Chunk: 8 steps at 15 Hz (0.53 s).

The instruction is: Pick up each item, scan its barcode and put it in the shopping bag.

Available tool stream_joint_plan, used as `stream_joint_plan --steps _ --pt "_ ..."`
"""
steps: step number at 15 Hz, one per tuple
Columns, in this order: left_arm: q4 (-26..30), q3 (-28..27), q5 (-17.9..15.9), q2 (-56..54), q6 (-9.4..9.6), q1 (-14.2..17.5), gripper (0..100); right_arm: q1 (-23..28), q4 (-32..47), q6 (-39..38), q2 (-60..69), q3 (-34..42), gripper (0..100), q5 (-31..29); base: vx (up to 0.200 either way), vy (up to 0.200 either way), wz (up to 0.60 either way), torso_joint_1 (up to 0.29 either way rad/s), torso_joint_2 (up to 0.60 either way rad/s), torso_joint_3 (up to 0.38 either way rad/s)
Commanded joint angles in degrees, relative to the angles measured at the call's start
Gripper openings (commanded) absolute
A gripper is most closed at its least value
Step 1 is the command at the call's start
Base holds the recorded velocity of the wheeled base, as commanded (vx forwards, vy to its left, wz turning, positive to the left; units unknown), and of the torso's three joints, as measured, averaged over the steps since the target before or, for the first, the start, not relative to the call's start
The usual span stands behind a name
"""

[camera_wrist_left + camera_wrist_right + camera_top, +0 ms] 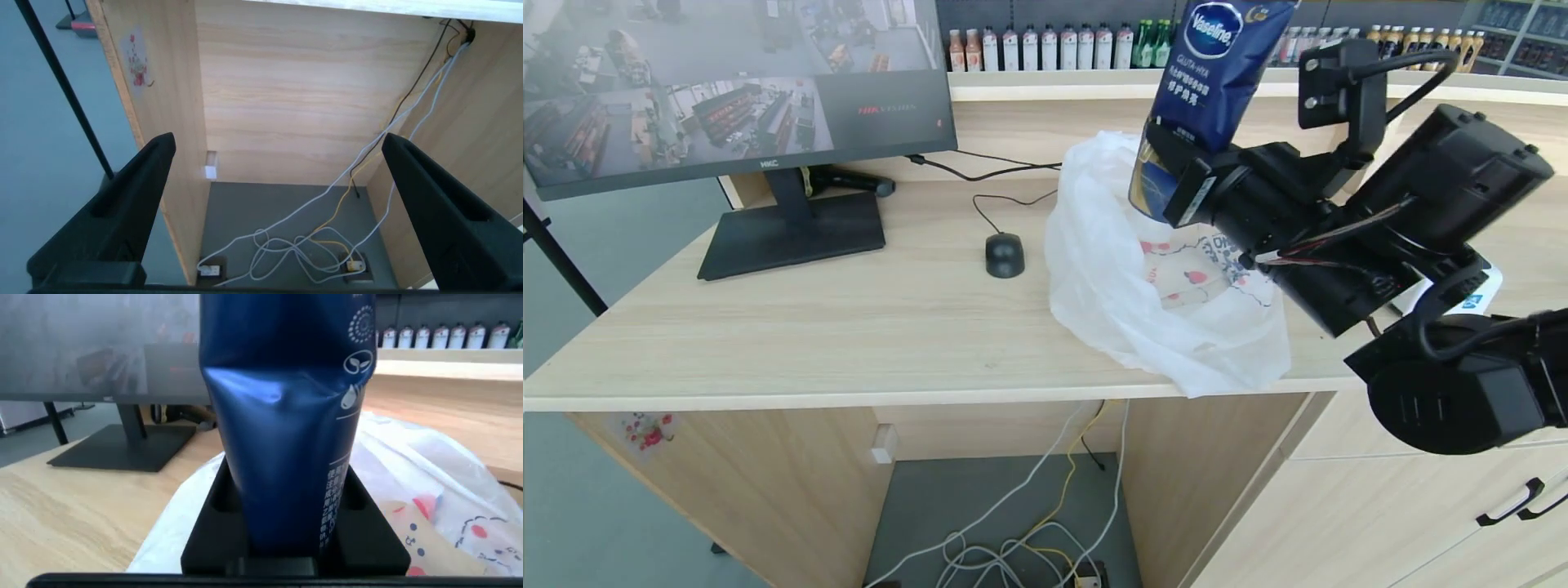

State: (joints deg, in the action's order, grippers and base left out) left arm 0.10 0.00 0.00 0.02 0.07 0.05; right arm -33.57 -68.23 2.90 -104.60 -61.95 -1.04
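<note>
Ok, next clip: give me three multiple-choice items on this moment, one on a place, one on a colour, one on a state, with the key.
1. Where is the blue pouch?
A. On the floor.
B. In the right claw, over the shopping bag.
C. On the back shelf.

2. What colour is the mouse on the counter?
A. White.
B. Red.
C. Black.

3. How is the left claw?
A. Open, holding nothing.
B. Shut on a cable.
C. Shut on the pouch.

Key:
1 B, the head view shows the claw clamped on the pouch above the bag.
2 C, it is dark all over.
3 A, its fingers stand wide apart with nothing between them.
</note>
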Motion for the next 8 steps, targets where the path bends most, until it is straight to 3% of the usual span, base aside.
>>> stream_joint_plan --steps 1,8 --pt "-0.01 0.00 0.00 -0.02 0.01 -0.05 100 0.00 2.49 0.00 -2.19 -1.86 0 -0.02 0.000 0.000 0.00 0.000 0.00 0.000" --pt "-0.01 0.00 0.00 -0.02 -0.07 -0.05 100 1.23 11.80 0.00 -3.86 -8.62 0 -0.19 0.000 0.000 0.00 0.000 0.00 0.000"
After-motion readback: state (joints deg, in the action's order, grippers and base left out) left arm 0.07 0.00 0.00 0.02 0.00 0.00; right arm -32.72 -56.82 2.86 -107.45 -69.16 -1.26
